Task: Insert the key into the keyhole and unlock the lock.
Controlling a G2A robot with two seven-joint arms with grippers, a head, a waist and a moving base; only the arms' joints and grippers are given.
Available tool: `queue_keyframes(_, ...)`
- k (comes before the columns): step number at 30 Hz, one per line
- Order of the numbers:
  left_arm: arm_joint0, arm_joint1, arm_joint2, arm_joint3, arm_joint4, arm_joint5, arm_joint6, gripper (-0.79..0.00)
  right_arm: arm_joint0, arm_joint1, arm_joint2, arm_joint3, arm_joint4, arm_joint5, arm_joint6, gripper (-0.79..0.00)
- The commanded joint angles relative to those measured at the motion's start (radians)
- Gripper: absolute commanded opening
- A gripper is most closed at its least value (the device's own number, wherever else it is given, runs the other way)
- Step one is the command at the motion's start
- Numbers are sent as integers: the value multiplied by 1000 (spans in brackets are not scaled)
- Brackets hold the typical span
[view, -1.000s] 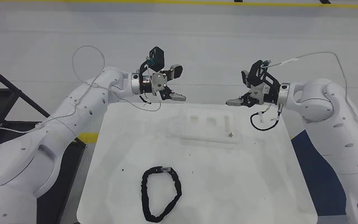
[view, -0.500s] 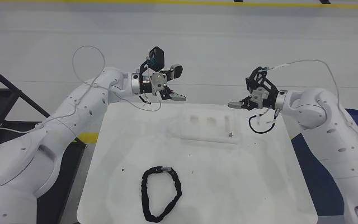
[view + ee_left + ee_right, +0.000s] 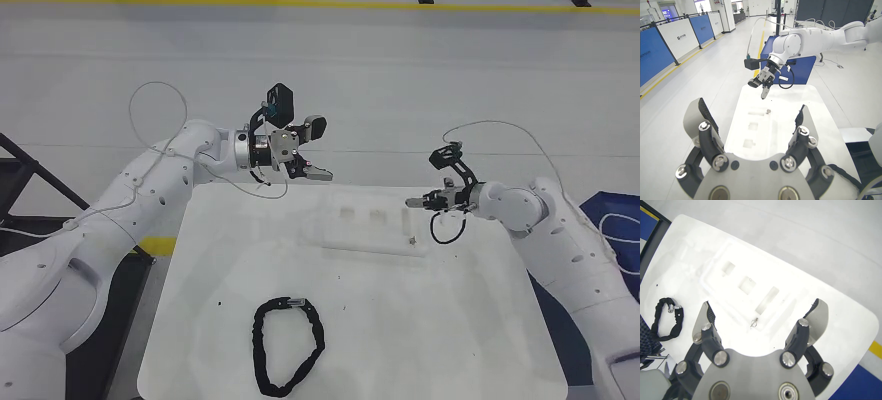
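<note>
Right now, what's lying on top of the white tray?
A small key lies on the white tray, beside the long slot's end. Nothing covers it. A tiny speck in the middle slot is too small to tell.

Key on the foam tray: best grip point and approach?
Probably take the key by its looped head, from straight above. It seems to lie flat on the white tray, by the long slot's end, so a sideways approach would hit foam. The open right gripper is nearest.

Chain lock [image 3: 288, 345] near table [image 3: 450, 320] front edge; key [image 3: 411, 239] on white tray [image 3: 360, 238]; right tool [image 3: 412, 203] near key.
</note>
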Motion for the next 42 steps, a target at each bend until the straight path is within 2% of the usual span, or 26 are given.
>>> queue_keyframes(1,0,0,0,0,0,0,0,0,12,-8,-13,25,23,14,24,0)
queue_keyframes(7,0,0,0,0,0,0,0,0,23,-38,-57,60,99,140,153,0)
queue_keyframes(16,0,0,0,0,0,0,0,0,-10,-68,-104,68,147,231,197,0)
queue_keyframes(35,0,0,0,0,0,0,0,0,-13,-76,-110,69,166,232,214,0)
queue_keyframes(38,0,0,0,0,0,0,0,0,-26,-76,-104,62,168,247,202,0)
queue_keyframes(42,0,0,0,0,0,0,0,0,-28,-73,-93,55,172,280,244,0)
